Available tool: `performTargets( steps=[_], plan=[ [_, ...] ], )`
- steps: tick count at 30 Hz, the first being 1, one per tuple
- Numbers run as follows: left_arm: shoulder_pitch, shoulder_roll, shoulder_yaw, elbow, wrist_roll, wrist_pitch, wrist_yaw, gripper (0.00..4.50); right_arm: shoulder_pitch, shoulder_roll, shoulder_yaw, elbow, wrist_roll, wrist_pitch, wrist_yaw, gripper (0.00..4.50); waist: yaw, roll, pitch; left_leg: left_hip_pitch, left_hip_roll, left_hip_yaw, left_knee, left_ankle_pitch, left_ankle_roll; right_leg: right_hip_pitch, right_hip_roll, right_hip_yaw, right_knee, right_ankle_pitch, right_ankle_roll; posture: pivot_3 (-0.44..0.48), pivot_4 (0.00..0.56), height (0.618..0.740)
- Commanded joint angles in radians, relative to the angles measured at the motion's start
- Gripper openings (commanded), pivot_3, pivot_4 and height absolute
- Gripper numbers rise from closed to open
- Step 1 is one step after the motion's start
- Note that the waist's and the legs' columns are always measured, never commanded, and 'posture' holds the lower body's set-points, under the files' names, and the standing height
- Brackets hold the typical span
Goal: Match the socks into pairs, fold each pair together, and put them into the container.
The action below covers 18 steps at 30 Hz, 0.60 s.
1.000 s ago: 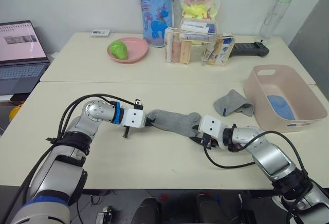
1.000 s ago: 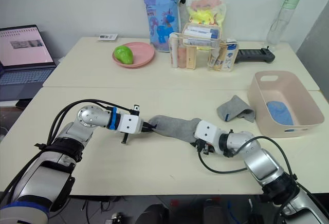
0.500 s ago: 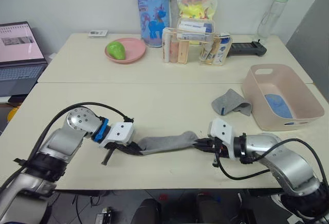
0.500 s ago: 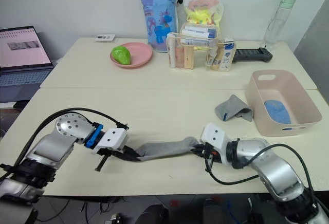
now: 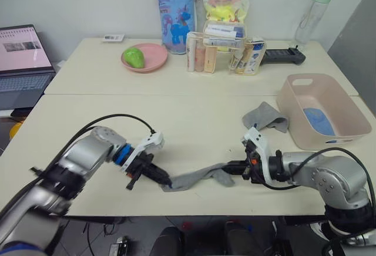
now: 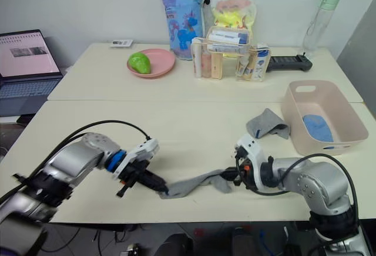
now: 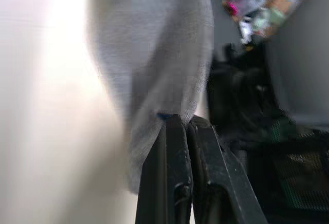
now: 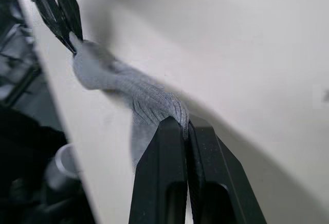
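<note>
A grey sock lies stretched near the table's front edge, held at both ends. My left gripper is shut on its left end, with the cloth pinched between the fingers. My right gripper is shut on its right end, seen up close as grey sock. A second grey sock lies crumpled beside the container, the pale pink tub at the right. A light blue sock lies inside the tub.
At the back stand a pink plate with a green fruit, a clear organiser of bottles, two printed bags, a clear bottle and a black device. A laptop sits far left.
Both grippers have drawn the grey sock closer to the table's front edge, and it now hangs narrower and more twisted between them. The head camera has shifted slightly.
</note>
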Motion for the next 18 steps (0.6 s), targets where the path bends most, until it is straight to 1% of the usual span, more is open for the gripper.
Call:
performTargets(
  steps=[1,5,9,10,11,12,13,14,15,18],
  plan=[
    [-0.111,-0.076,0.005,0.221,0.097,-0.096,0.023,0.0,-0.065,-0.011,0.055,0.062,-0.054,-0.087,-0.005,0.01,-0.001,0.0,0.0,-0.001,0.0,0.0,0.0,0.0,0.0,-0.002,0.0,0.0,0.001,0.0,0.0,0.0,0.15,0.703],
    [-0.214,-0.135,0.015,0.414,0.17,-0.199,0.016,0.0,-0.126,-0.028,0.127,0.146,-0.116,-0.181,0.02,0.01,-0.003,0.0,0.0,-0.004,0.0,0.002,0.001,0.001,-0.001,-0.006,-0.004,0.001,0.004,0.0,0.0,0.0,0.15,0.703],
    [-0.255,-0.173,0.038,0.513,0.203,-0.256,0.015,0.0,-0.152,-0.042,0.166,0.186,-0.163,-0.251,0.034,0.01,-0.008,-0.001,0.0,-0.006,0.0,0.003,0.001,0.002,-0.004,-0.011,-0.005,0.002,0.005,0.0,0.0,0.0,0.15,0.703],
    [-0.266,-0.19,0.062,0.538,0.198,-0.271,0.031,0.0,-0.154,-0.053,0.177,0.189,-0.183,-0.284,0.042,0.26,-0.008,-0.001,0.0,-0.007,0.0,0.003,0.001,0.002,-0.004,-0.012,-0.006,0.002,0.006,0.0,0.0,0.0,0.15,0.703],
    [-0.288,-0.212,0.098,0.574,0.19,-0.279,0.077,0.0,-0.157,-0.075,0.195,0.189,-0.208,-0.326,0.059,0.53,-0.007,-0.001,0.0,-0.007,-0.001,0.003,0.001,0.003,-0.004,-0.012,-0.006,0.002,0.006,0.0,0.0,0.0,0.15,0.703],
    [-0.299,-0.221,0.118,0.598,0.199,-0.333,0.112,0.21,-0.159,-0.087,0.198,0.188,-0.221,-0.355,0.07,0.79,-0.005,-0.001,0.0,-0.008,-0.001,0.002,0.001,0.003,-0.004,-0.012,-0.007,0.002,0.006,0.0,0.0,0.0,0.15,0.703],
    [-0.303,-0.218,0.125,0.608,0.215,-0.38,0.119,0.43,-0.159,-0.098,0.195,0.185,-0.232,-0.379,0.075,1.08,-0.004,-0.001,0.0,-0.01,-0.001,0.001,0.003,0.003,-0.004,-0.013,-0.007,0.001,0.006,0.0,0.0,0.0,0.15,0.703],
    [-0.304,-0.215,0.138,0.609,0.217,-0.392,0.115,0.62,-0.158,-0.12,0.201,0.179,-0.251,-0.412,0.086,1.41,-0.005,-0.001,0.0,-0.011,-0.001,0.001,0.004,0.003,-0.004,-0.013,-0.007,0.0,0.006,0.0,0.0,0.0,0.15,0.703],
    [-0.305,-0.214,0.159,0.604,0.205,-0.377,0.109,0.97,-0.151,-0.143,0.206,0.169,-0.272,-0.455,0.105,1.83,-0.005,-0.001,0.0,-0.012,-0.001,0.001,0.004,0.003,-0.004,-0.014,-0.008,0.0,0.006,0.0,0.0,0.0,0.15,0.703],
    [-0.282,-0.196,0.235,0.546,0.152,-0.296,0.089,1.91,-0.076,-0.211,0.166,0.113,-0.271,-0.595,0.198,2.91,-0.008,-0.001,0.0,-0.015,-0.002,0.001,0.004,0.003,-0.005,-0.016,-0.008,0.0,0.006,0.0,0.0,0.0,0.15,0.703]
  ],
)
